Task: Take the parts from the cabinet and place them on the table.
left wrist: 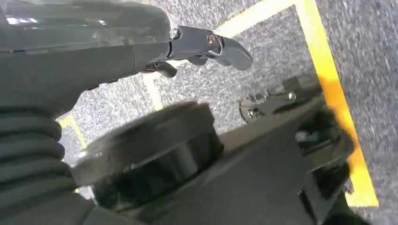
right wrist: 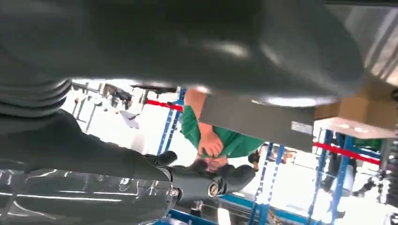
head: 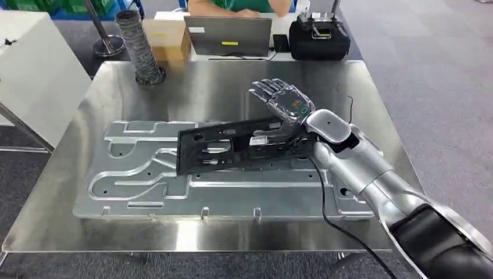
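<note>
The right hand (head: 285, 104) is lying open, fingers spread, holding nothing. The black part (head: 232, 148) is lying just beside it, stretching sideways across the counter (head: 349, 87).

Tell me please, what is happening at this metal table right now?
The robot's right hand is over the shiny steel table, with its fingers spread. A long black plastic part lies under its wrist, across a large flat silver metal plate with grooves. Whether the hand touches the black part is hard to tell. The left hand hangs down above the grey floor. A grey ribbed hose stands at the far side, and a person in a green shirt sits behind a grey laptop.
</note>
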